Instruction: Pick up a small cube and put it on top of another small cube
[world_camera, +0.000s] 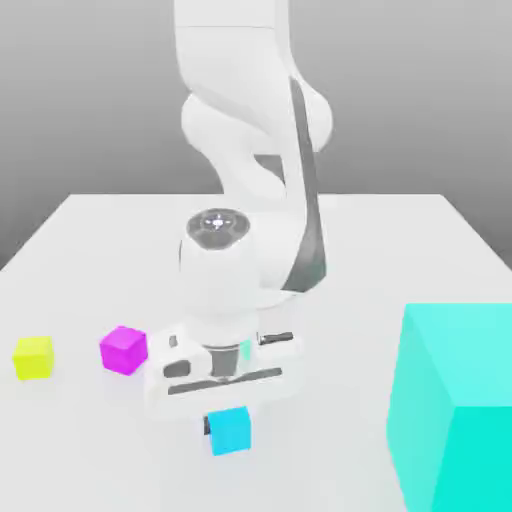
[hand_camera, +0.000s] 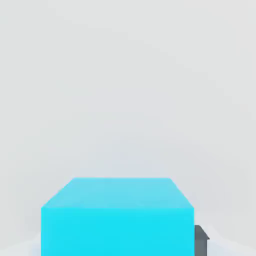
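Sky-blue cube: the small sky-blue cube (world_camera: 230, 430) sits directly below the white hand, between the fingers; in the hand view it (hand_camera: 117, 217) lies close under the camera, its top face and one side face showing.
Fingers: a dark finger (hand_camera: 201, 240) stands just beside one side face of the sky-blue cube in the hand view; in the exterior view a dark finger tip (world_camera: 208, 427) shows at the cube's edge on the exterior view's left. The fingers sit on opposite sides of the cube; whether they press on it I cannot tell.
Gripper: the gripper (world_camera: 229, 425) points straight down, with the cube at its tip.
Cube's footing: whether the cube rests on the table or is lifted off it I cannot tell.
Magenta cube: the magenta cube (world_camera: 124, 349) lies well apart from the fingers, toward the exterior view's left.
Yellow cube: the yellow cube (world_camera: 33, 357) lies beyond the magenta one, farther from the fingers.
Turquoise cube: the huge turquoise cube (world_camera: 455, 405) stands on the other side of the fingers, at the exterior view's right.
Table: the white table (world_camera: 400, 240) bears all the cubes.
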